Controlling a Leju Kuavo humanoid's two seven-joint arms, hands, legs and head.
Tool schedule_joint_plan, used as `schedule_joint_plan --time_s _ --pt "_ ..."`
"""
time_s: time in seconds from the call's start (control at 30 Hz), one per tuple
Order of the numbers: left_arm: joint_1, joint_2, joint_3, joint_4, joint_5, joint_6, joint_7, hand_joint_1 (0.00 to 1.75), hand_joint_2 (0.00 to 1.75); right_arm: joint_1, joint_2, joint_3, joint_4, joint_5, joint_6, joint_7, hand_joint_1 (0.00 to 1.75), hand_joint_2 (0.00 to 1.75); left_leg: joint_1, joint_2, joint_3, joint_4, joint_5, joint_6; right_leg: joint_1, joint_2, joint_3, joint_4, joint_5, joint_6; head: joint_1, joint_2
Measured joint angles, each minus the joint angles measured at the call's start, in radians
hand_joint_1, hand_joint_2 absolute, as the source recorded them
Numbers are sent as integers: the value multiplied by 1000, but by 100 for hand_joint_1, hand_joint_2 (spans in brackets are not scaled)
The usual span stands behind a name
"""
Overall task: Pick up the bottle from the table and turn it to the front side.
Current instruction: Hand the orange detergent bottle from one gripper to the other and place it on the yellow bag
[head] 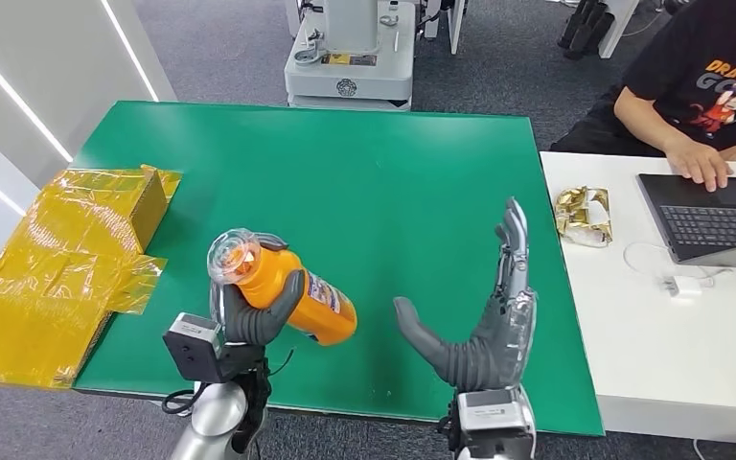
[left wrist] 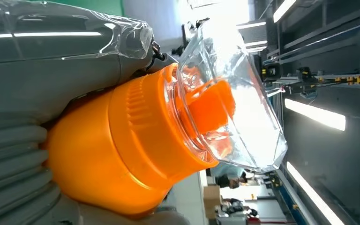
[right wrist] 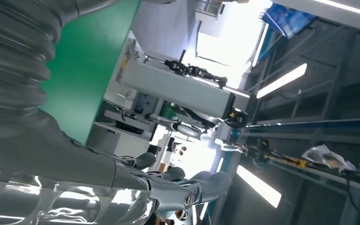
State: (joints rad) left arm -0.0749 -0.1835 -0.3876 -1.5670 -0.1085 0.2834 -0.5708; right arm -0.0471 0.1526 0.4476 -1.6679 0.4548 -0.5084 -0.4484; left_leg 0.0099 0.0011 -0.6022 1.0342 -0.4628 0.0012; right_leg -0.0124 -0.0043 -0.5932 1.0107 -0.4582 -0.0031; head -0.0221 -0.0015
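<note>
A humanoid robot's left hand (head: 254,316) grips an orange bottle (head: 287,287) and holds it lifted above the near edge of a green table (head: 364,163), the bottle tipped over so that its clear cap (head: 233,254) leans to the left and its base points toward the right hand. The thick grey thumb wraps across the bottle's body, with a printed label (head: 324,290) showing just beyond it. From the left wrist, the same bottle (left wrist: 122,154) is seen close up, its clear cap (left wrist: 229,93) covering an orange spout and the hand's grey cover (left wrist: 51,56) pressed against its shoulder. The right hand (head: 484,316) stands upright near the bottle but apart from it, fingers spread and straight, thumb reaching toward the bottle, holding nothing; its dark fingers (right wrist: 187,187) are also seen from the right wrist. The pickup appears done and the turning step looks to be in hand. How much of the label faces forward cannot be told. The next move probably calls for the open right hand to meet the bottle's base and steady it while the bottle is rotated, without loosening the left grip. Yellow wrapped packaging (head: 57,268) lies at the table's left edge, and a person (head: 709,86) works at a laptop (head: 719,216) on a white table (head: 652,345) alongside.
</note>
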Motion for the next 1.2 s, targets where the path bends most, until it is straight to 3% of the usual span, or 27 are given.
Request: schedule_joint_plan --time_s 0.23,0.33,0.5,0.67,0.83,1.03,1.2 --pt "-11 62 31 -61 -134 75 41 175 175 8 -1 4 -31 -30 -24 -19 0 175 0 0 0 0 0 -1 0 0 0 0 0 0 0 0" --pt "-31 100 41 -73 -274 124 79 175 175 9 -4 10 -36 -58 -30 -30 0 175 0 0 0 0 1 -1 0 0 0 1 0 0 0 0" --pt "-82 234 81 -76 -503 109 174 175 175 16 -16 29 -48 -97 -54 -48 0 175 0 0 1 0 1 -2 1 1 0 2 0 -1 0 0" --pt "-90 383 134 -64 -587 70 199 175 175 29 -28 39 -61 -124 -59 -56 0 175 1 1 1 0 1 -3 2 2 -1 2 0 -2 0 0" --pt "-141 491 148 13 -614 -7 226 175 175 29 -33 44 -63 -148 -61 -72 0 175 2 1 1 0 2 -4 3 2 -2 2 0 -3 0 0" --pt "-228 556 142 163 -687 -29 238 175 175 27 -35 50 -67 -161 -61 -77 0 175 2 3 1 0 3 -5 3 3 -2 2 2 -5 0 0" --pt "-291 608 102 275 -760 -51 181 175 175 24 -37 53 -67 -179 -55 -81 0 175 2 2 1 0 3 -5 3 3 -3 2 2 -5 0 0"
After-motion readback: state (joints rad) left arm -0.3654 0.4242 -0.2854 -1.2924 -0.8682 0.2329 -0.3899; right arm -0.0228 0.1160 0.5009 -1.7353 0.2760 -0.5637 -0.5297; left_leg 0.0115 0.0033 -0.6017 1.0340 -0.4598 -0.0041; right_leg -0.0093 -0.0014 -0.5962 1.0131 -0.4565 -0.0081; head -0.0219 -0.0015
